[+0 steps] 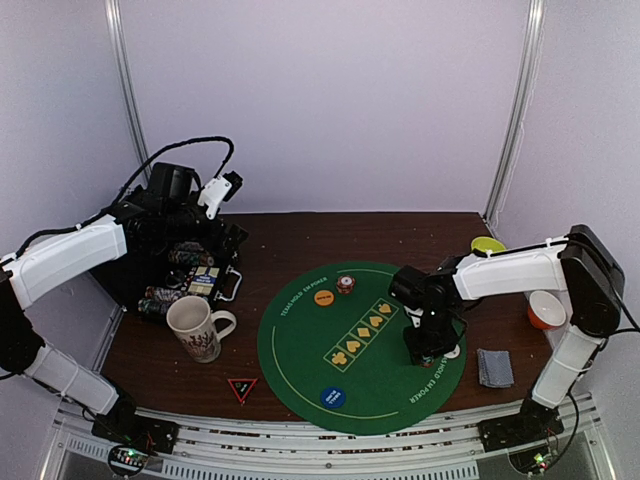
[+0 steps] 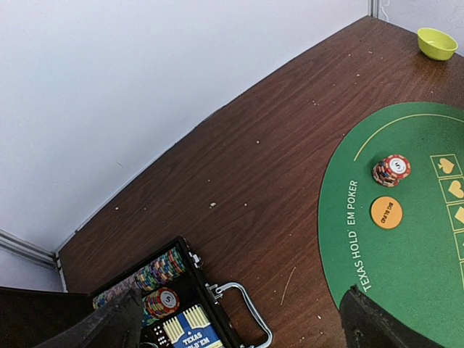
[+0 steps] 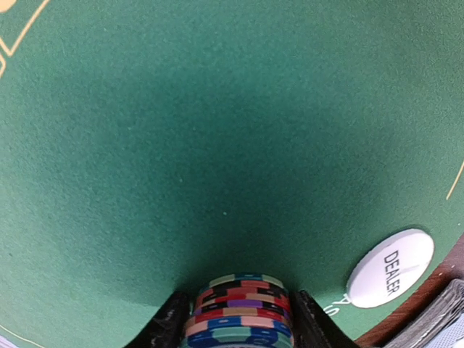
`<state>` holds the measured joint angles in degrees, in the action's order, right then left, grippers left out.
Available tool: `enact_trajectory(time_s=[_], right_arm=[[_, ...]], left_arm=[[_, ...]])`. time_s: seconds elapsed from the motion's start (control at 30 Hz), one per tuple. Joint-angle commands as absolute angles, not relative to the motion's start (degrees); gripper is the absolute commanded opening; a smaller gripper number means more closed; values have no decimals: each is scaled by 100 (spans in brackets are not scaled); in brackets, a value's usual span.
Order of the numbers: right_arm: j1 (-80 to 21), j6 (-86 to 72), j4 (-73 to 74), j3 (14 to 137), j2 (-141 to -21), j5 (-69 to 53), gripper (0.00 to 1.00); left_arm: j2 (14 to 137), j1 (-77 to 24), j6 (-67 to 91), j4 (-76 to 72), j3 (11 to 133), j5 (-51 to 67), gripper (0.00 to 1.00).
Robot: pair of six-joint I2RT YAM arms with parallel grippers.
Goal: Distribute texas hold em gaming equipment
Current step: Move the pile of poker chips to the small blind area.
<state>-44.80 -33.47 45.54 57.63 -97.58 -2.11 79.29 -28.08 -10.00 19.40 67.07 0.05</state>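
My right gripper [image 3: 239, 319] is shut on a multicoloured chip stack [image 3: 241, 308] and holds it low over the right side of the green poker mat [image 1: 300, 350]; it also shows in the top view [image 1: 430, 338]. A white dealer button [image 3: 390, 267] lies just to its right at the mat's edge. A folded grey cloth [image 1: 494, 367] lies off the mat. A red-white chip stack [image 2: 391, 170] and an orange button [image 2: 386, 212] sit on the far left of the mat. A blue button [image 1: 333, 397] lies near its front. My left gripper [image 2: 243, 326] is wide open and empty above the open black case [image 2: 170, 301].
The case holds rows of chips [image 2: 156, 270] and a blue card box [image 2: 192, 335]. A patterned mug [image 1: 195, 328] stands in front of it. A red triangle marker [image 1: 242, 387] lies near the front edge. A yellow bowl [image 1: 488, 245] and an orange bowl [image 1: 547, 309] sit at the right.
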Motion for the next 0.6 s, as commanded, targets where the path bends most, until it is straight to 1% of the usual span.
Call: enact_trajectory(time_s=[0.0, 0.13, 0.17, 0.23, 0.27, 0.5, 0.57], right_arm=[[-4602, -3455, 4570, 5566, -9869, -290, 46], [-4647, -3456, 4584, 5517, -9853, -268, 42], [-4658, -3454, 4594, 5499, -9857, -260, 44], [-4666, -3448, 4616, 5464, -9867, -221, 50], [-4679, -3448, 4627, 5454, -9880, -201, 51], [-4806, -3434, 4677, 5435, -9955, -174, 53], [-4831, -3410, 4627, 5380, -9956, -249, 50]], left_arm=[[7892, -2786, -1072, 1705, 6671, 35, 98], [7885, -2779, -1072, 1706, 6671, 35, 98], [7885, -2785, -1077, 1710, 6671, 34, 98], [7884, -2785, -1068, 1714, 6671, 35, 98], [7884, -2784, -1074, 1714, 6663, 35, 98], [7849, -2783, -1089, 1709, 6654, 26, 98], [7840, -2780, -1088, 1713, 6653, 19, 98]])
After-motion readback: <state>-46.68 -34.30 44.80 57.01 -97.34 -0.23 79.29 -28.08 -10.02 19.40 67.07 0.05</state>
